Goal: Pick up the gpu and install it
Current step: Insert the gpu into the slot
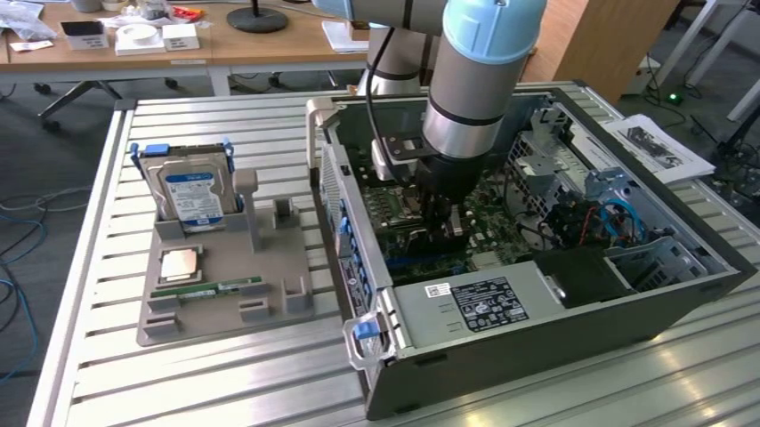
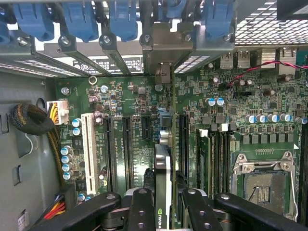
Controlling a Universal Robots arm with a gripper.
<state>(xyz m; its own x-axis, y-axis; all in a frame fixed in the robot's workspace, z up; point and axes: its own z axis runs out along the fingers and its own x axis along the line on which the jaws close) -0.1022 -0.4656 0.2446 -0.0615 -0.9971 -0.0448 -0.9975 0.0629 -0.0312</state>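
My gripper (image 1: 446,224) is lowered inside the open computer case (image 1: 665,294), over the green motherboard (image 1: 499,227). In the wrist view the gripper (image 2: 166,211) is shut on the gpu (image 2: 162,163), with one black finger (image 2: 141,209) on each side of it. The card shows edge-on as a slim dark strip running between the black expansion slots (image 2: 127,151). Its metal end bracket (image 2: 163,48) sits at the case's rear slot openings, under the blue latches (image 2: 122,19). I cannot tell whether its lower edge sits in a slot.
A grey fixture tray (image 1: 273,276) lies at the exterior view's left, holding a blue-labelled hard drive (image 1: 194,197), a processor chip (image 1: 180,263) and a green memory stick (image 1: 214,289). In the case are an empty processor socket (image 2: 262,185), a white slot (image 2: 88,149) and cable bundles (image 2: 33,120).
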